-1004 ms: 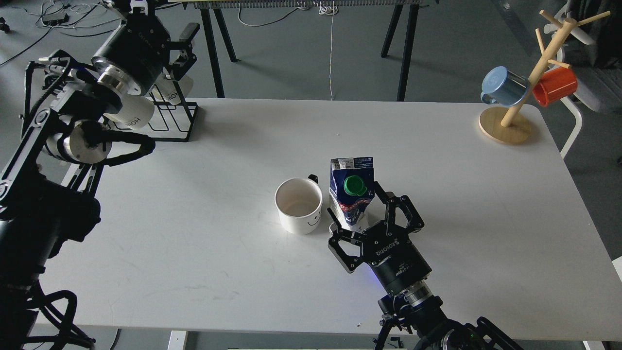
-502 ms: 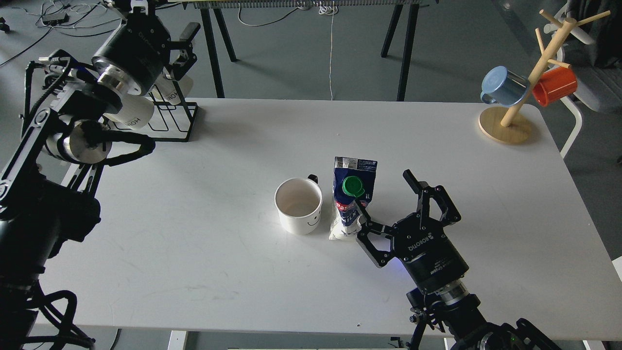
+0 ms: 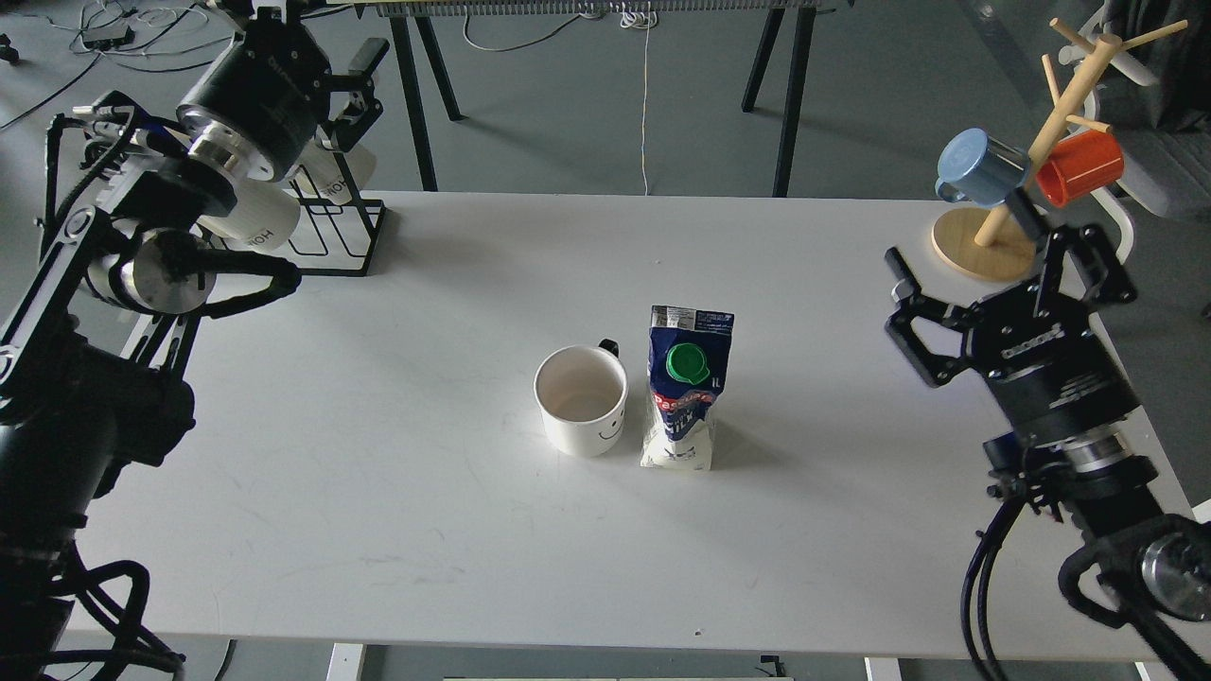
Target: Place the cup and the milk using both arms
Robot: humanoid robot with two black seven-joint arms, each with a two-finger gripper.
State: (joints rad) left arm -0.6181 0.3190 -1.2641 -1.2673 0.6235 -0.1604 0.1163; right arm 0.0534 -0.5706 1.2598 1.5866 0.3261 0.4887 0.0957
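The cup (image 3: 580, 399), a white mug with a smiley face and a black handle at its back, stands upright near the middle of the white table (image 3: 378, 454). The milk (image 3: 686, 388), a dark blue and white carton with a green cap, stands upright just right of it, almost touching. My right gripper (image 3: 956, 232) is open and empty, raised over the table's right side, well away from the carton. My left gripper (image 3: 371, 80) is high at the far left beside the wire rack; its fingers look apart and hold nothing.
A black wire rack (image 3: 331, 227) with ribbed white mugs (image 3: 251, 222) stands at the back left corner. A wooden mug tree (image 3: 984, 241) with a blue mug (image 3: 979, 168) and a red mug (image 3: 1079, 168) stands at the back right, just behind my right gripper.
My right gripper has let go of the milk carton and pulled back to the right and up, still open. The carton stays upright beside the cup. The left arm has barely moved.
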